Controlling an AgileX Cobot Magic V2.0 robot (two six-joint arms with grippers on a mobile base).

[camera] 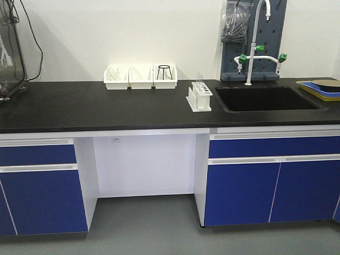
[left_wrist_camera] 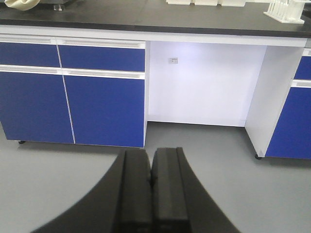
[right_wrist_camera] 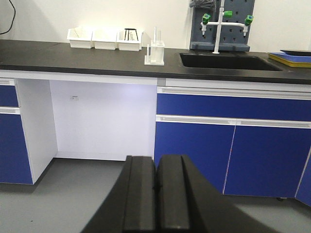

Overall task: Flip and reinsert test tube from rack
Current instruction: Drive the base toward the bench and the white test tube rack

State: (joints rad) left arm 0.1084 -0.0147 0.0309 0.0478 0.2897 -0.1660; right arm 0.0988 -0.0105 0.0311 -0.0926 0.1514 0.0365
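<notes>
The left gripper point(left_wrist_camera: 151, 158), jaws pressed together on nothing, hangs low before the blue cabinets point(left_wrist_camera: 104, 111), with the rack point(left_wrist_camera: 286, 10) up on the counter point(left_wrist_camera: 146, 19). The right gripper point(right_wrist_camera: 156, 165) is likewise closed and empty, facing the test tube point(right_wrist_camera: 155, 35), which stands upright in the rack. From the front, the rack stands just left of the sink point(camera: 268, 98). The step in hand looks like the approach. Next, an arm must rise, open and pinch the tube above the rack.

This is looking like a laboratory: a long black desk point(camera: 106, 106) is running across the frame over blue cabinets point(camera: 255, 191), a sink point(camera: 265, 98) with a green-handled gooseneck tap point(camera: 255, 37) is sitting at upper right below a grey pegboard point(camera: 276, 32), and a white rack point(camera: 199, 98) is holding a glass test tube point(camera: 199, 79).
</notes>
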